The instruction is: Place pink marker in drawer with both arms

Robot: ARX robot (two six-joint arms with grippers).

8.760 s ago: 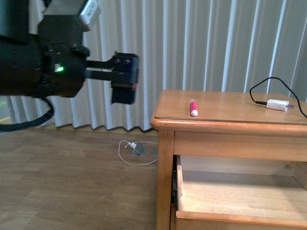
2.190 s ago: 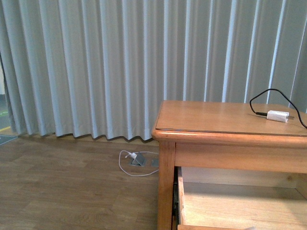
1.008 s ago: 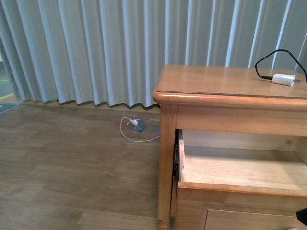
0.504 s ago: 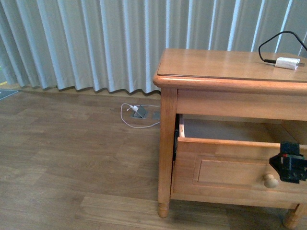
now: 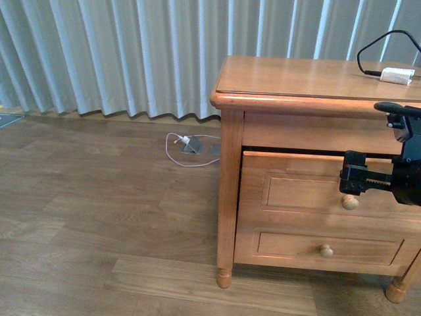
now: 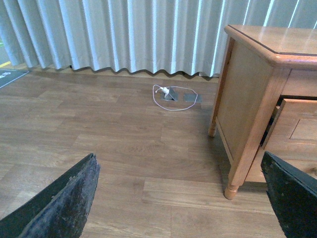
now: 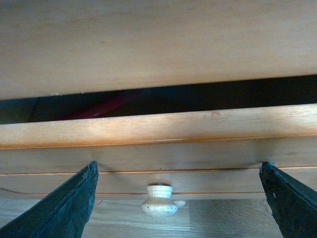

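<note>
**Drawer's nearly shut, right arm is the one parked at the knob**

The right black parallel-jaw gripper (image 5: 352,180) sits straight in front of the honey-brown wooden top drawer (image 5: 309,191), with the round pale wooden knob (image 5: 350,202) just below its tips and a bit ahead of them. The right wrist view shows both fingers spread wide to either side of the knob, holding nothing. So any closing push goes straight forward from the tool, into the drawer front.

The drawer still stands out slightly from the honey-brown wooden nightstand (image 5: 230,197), with a dark slot above its top edge. Through that slot there's a faint reddish streak (image 7: 99,106) lying lengthwise along the opening, behind and above the tips. My guess is that's the pink marker inside, but it's too dark to be sure.

The left black gripper (image 6: 178,198) is way off to the side over bare wood floor, fingers apart and empty, so the right one's clearly nearer.

A white charger plug with black cable (image 5: 396,75) is up on top, and the pale grey pleated curtains (image 5: 131,52) hang behind.
</note>
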